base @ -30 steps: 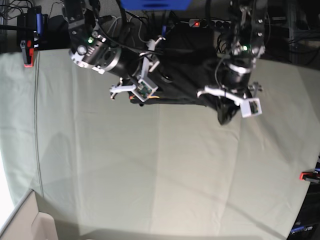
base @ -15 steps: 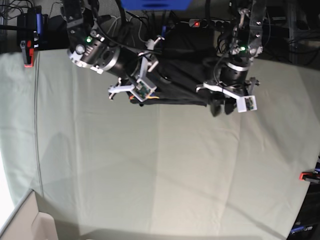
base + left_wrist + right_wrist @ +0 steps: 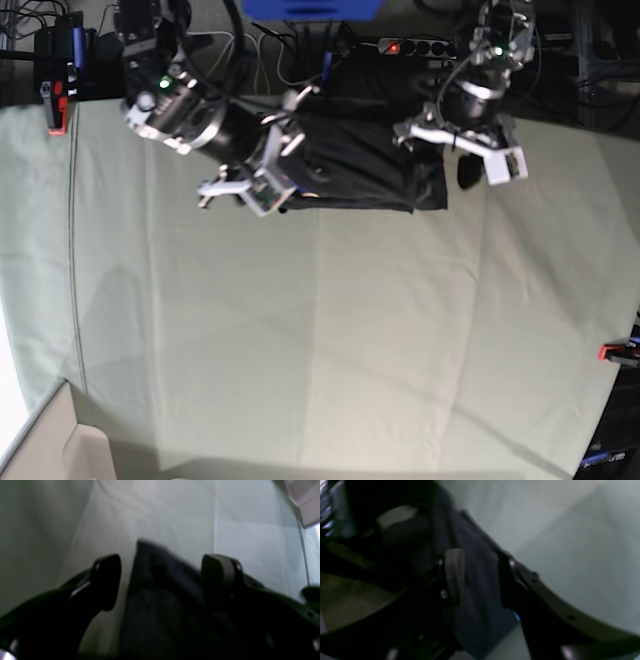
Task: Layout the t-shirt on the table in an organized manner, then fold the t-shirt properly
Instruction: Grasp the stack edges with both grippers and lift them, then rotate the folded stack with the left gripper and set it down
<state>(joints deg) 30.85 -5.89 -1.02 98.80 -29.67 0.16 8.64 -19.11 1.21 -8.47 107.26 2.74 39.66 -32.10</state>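
Note:
The dark t-shirt (image 3: 360, 165) lies in a bunched, roughly rectangular heap at the far edge of the pale grey-green table (image 3: 320, 330). My right gripper (image 3: 275, 195) is at the shirt's left end. In the right wrist view, the gripper (image 3: 478, 567) is part open, with the shirt lying loose beneath its fingers. My left gripper (image 3: 462, 172) is at the shirt's right corner. In the left wrist view, the gripper (image 3: 162, 565) is wide open, with a corner of the shirt (image 3: 155, 600) lying loose between the fingers. The coloured mark is partly hidden.
Red clamps sit at the table's left far edge (image 3: 57, 105) and right edge (image 3: 615, 352). A beige box (image 3: 50, 445) stands at the near left corner and also shows in the left wrist view (image 3: 307, 502). A power strip and cables (image 3: 410, 45) lie behind the table.
My left gripper has let go of the shirt's right corner and pulled back toward the far edge. That corner now lies on the table. My right gripper has stayed at the shirt's left end.

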